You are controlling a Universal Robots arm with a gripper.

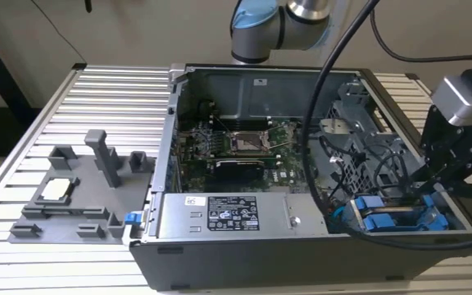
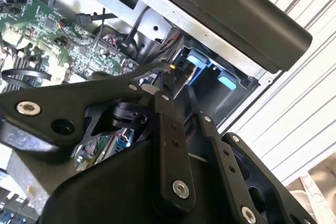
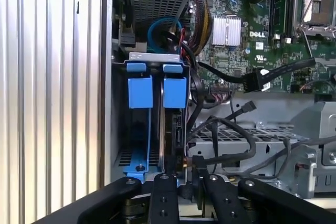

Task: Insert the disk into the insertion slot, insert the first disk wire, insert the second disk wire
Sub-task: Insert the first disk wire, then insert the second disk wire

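Note:
The disk (image 3: 171,129) stands edge-on in the insertion slot (image 3: 152,56), a grey metal bay at the case's corner, with its blue carrier tab (image 3: 174,92) beside a second blue tab (image 3: 140,92). My gripper (image 3: 187,174) hangs right at the disk's rear edge, its black fingers (image 3: 163,192) close together on a small black connector of a disk wire (image 3: 231,156) that loops away over the drive cage. In the exterior view the gripper (image 1: 432,193) reaches into the case over the blue-tabbed bay (image 1: 396,218) at that view's lower right. In the second wrist view the fingertips (image 2: 169,74) point at the bay.
Another black cable with a loose plug (image 3: 257,80) lies across the green motherboard (image 1: 244,147). The grey power-supply box (image 1: 224,215) sits along the case's front wall. A grey fixture (image 1: 72,196) stands on the slatted table at the exterior view's left. Black cables drape over the case's right side.

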